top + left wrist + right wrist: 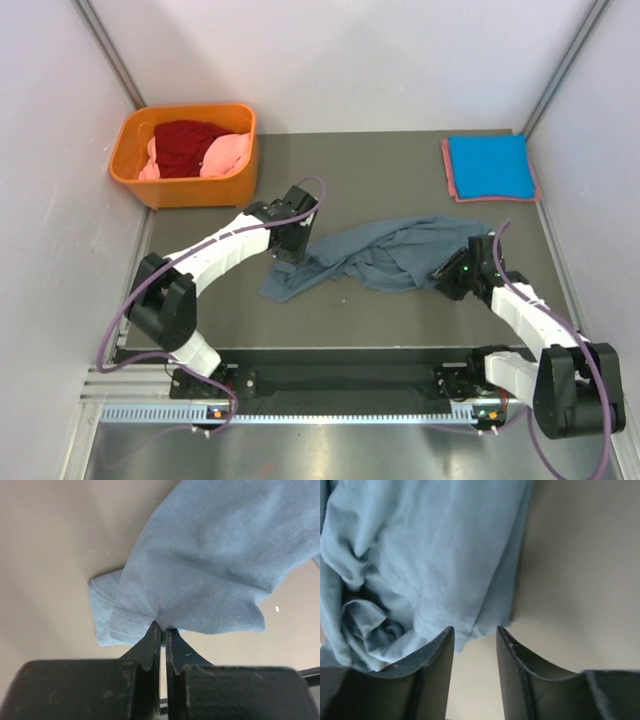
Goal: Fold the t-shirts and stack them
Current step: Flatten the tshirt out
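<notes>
A slate grey-blue t-shirt [385, 255] lies crumpled across the middle of the table. My left gripper [287, 250] is shut on its left edge; the left wrist view shows the cloth [210, 565] pinched between the fingertips [163, 630]. My right gripper [447, 275] is open at the shirt's right end, its jaws just short of the hem [470, 630]. A folded bright blue t-shirt [487, 165] lies on a salmon-red one [450, 170] at the back right. Dark red [185, 145] and pink [225, 155] t-shirts sit in the basket.
An orange plastic basket [190, 185] stands at the back left. White walls enclose the table on three sides. A black rail [340, 380] runs along the near edge between the arm bases.
</notes>
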Available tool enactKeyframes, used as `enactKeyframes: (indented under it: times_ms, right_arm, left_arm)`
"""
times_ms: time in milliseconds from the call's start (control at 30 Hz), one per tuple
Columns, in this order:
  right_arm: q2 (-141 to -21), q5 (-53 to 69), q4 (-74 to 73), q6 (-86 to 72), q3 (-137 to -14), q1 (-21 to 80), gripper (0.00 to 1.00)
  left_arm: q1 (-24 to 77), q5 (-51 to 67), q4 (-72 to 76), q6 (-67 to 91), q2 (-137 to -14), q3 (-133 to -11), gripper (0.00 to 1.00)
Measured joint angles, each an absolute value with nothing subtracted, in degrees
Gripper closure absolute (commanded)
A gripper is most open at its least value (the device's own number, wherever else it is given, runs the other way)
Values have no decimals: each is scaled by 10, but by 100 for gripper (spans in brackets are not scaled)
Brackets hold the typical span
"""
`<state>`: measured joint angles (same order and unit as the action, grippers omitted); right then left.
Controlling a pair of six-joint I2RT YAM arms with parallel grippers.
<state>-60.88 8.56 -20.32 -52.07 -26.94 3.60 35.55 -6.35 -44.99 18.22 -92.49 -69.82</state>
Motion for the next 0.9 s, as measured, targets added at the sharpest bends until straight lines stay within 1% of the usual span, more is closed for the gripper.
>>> enactKeyframes:
  times_ms: [167, 367, 667, 900]
  right_arm:
    - [-608, 85, -155, -593, -253, 84, 63]
    - [-601, 76, -95, -655, -220, 117, 64]
    - [-587, 40, -97, -706, -214, 162, 60]
    - [-581, 18, -100, -722, -208, 171, 58]
  left_arm:
    - [355, -62, -445, 180, -915, -697, 100]
    - [353, -62, -443, 180, -915, -692, 100]
    - [353, -62, -440, 179, -915, -688, 100]
    - [353, -63, -439, 178, -914, -687, 100]
